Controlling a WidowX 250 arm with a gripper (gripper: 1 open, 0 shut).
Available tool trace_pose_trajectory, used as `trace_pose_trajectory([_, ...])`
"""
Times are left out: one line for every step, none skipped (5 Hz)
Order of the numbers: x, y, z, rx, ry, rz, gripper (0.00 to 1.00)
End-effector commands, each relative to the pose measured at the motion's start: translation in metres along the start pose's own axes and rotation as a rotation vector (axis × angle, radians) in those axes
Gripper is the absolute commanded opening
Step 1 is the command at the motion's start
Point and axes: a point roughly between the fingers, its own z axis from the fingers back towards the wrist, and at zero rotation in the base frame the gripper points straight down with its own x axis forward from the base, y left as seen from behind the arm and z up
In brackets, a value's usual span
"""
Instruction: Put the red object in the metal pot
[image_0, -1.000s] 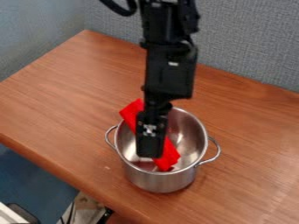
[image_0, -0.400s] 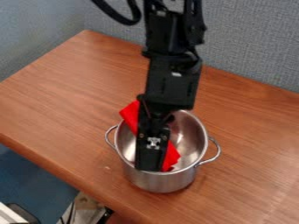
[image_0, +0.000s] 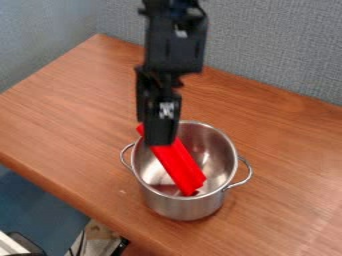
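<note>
Sitting low in the frame, just right of centre, the metal pot (image_0: 187, 180) stands upright on the wooden tabletop (image_0: 67, 100), close to the near edge. It is shiny, has no lid, and a small loop handle shows on each side.

Inside it lies the red block (image_0: 177, 165), tilted: its lower end rests down near the floor of the pot toward the lower right, and its upper end leans up toward the upper-left part of the rim, where it pokes a little above the rim.

Just above that upper end hangs the claw (image_0: 158, 122), a dark piece with a few light markings, pointing steeply down from the arm (image_0: 174, 40) that comes in from the top centre of the frame. The claw is released, its fingers spread, and it does not grip the block. Its tip sits right at the block's top end; from this angle I cannot tell whether the two touch or stand just apart.

Beyond the arm, the tabletop runs to its far edge at the upper right, with a grey-blue wall (image_0: 287, 40) behind it.
</note>
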Motion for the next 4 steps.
trace_pose_trajectory([-0.013,0.023,0.011,0.038,0.011,-0.007,1.0])
trace_pose_trajectory([-0.019,0.03,0.007,0.058,0.045,-0.059,1.0])
trace_pose_trajectory([-0.035,0.047,0.005,0.07,0.07,-0.09,1.0])
trace_pose_trajectory([-0.008,0.039,-0.004,0.091,0.088,-0.244,1.0])
